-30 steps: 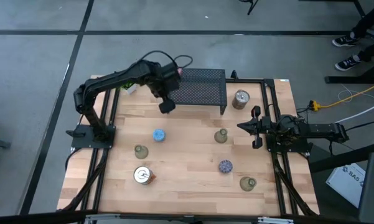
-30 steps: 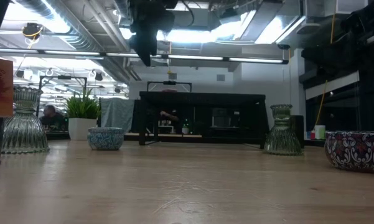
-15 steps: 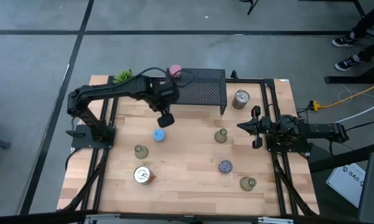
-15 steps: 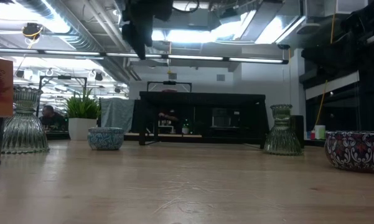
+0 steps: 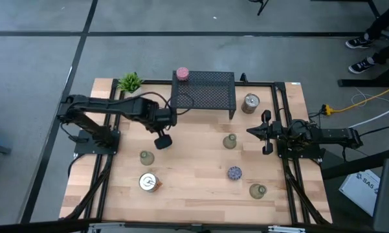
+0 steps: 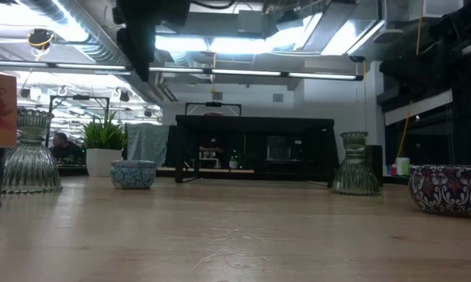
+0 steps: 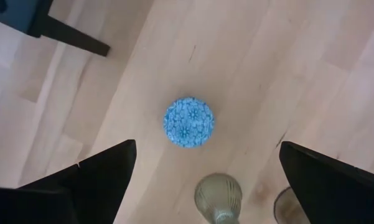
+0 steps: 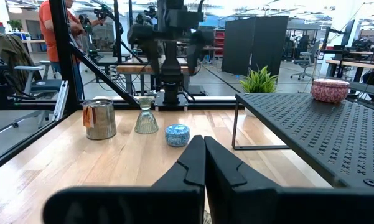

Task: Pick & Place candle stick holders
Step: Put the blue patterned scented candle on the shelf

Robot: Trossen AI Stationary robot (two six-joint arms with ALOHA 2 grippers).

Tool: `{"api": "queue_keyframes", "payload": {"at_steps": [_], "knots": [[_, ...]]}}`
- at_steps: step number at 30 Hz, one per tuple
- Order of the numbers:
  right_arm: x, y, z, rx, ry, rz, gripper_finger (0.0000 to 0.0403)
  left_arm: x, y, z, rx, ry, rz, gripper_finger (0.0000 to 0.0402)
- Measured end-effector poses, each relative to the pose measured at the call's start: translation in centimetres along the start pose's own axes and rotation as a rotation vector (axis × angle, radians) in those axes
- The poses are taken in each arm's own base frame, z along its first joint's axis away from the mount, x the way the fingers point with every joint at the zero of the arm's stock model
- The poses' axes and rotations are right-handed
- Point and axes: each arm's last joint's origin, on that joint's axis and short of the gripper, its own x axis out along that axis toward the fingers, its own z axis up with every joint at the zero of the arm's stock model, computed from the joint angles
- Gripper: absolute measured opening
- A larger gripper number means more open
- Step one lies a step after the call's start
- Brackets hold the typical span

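Observation:
My left gripper [image 5: 163,139] hangs open above the table's middle left, pointing down over the light blue candle stick holder [image 7: 188,122]. That holder stands on the wood, clear of both fingers. A pink holder [image 5: 182,74] sits on the black mesh rack [image 5: 204,94]. Olive-grey holders [image 5: 146,157] [image 5: 230,141] [image 5: 258,190], silver holders [image 5: 149,182] [image 5: 250,102] and a speckled dark blue one [image 5: 234,173] stand on the table. My right gripper [image 5: 251,131] waits shut at the right edge.
A small green potted plant [image 5: 130,81] stands at the far left corner beside the rack. An olive-grey holder [image 7: 218,196] stands close by the light blue one, toward the near edge. Bare wood lies at the table's middle [image 5: 194,155].
My left gripper has swung away from the rack's front toward the near edge and a little to the left, sinking somewhat. It now hangs over the light blue holder, which has not moved.

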Motion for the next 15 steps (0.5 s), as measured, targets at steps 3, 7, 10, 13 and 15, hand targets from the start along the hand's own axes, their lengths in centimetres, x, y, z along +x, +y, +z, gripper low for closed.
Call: {"api": "queue_keyframes", "payload": {"at_steps": [3,7,10,13,15], "knots": [[0.0,0.0,0.0,0.000,-0.001,0.000,0.0000,0.9,0.0,0.0,-0.028,0.000,0.021,0.0394],[0.0,0.0,0.0,0.000,0.000,-0.001,0.0000,1.5,-0.1,0.2,-0.065,-0.007,0.031,0.0395],[0.0,0.0,0.0,0.000,0.000,0.000,0.0000,1.8,-0.2,0.4,-0.086,-0.014,0.042,0.0395],[0.0,0.0,0.0,0.000,0.000,0.000,0.0000,2.0,-0.3,0.5,-0.088,-0.010,0.044,0.0396],[0.0,0.0,0.0,0.000,0.000,0.000,0.0000,2.4,-0.4,0.6,-0.087,0.002,0.048,0.0395]]}}
